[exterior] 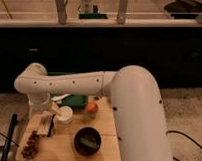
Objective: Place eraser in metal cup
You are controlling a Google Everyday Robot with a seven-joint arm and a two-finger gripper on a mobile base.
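Metal cup (65, 114): pale and round, upright on the back-left part of the wooden table (103, 136)
Gripper (48, 124): just left of the metal cup and slightly nearer the camera, low over the table, hanging under the wrist of the white arm (69, 85)
Grip: cannot tell how far open it is, or whether it has hold of anything
Eraser: cannot be made out
Orange fruit (92, 107): right of the metal cup, near it but apart
Dark bowl (87, 141): in front and to the right of the metal cup, wider than it, with something green inside
Green object (75, 100): just behind the metal cup, partly under the arm
Brown snack pile (30, 145): in front and to the left of the metal cup, past the gripper, by the table's left edge
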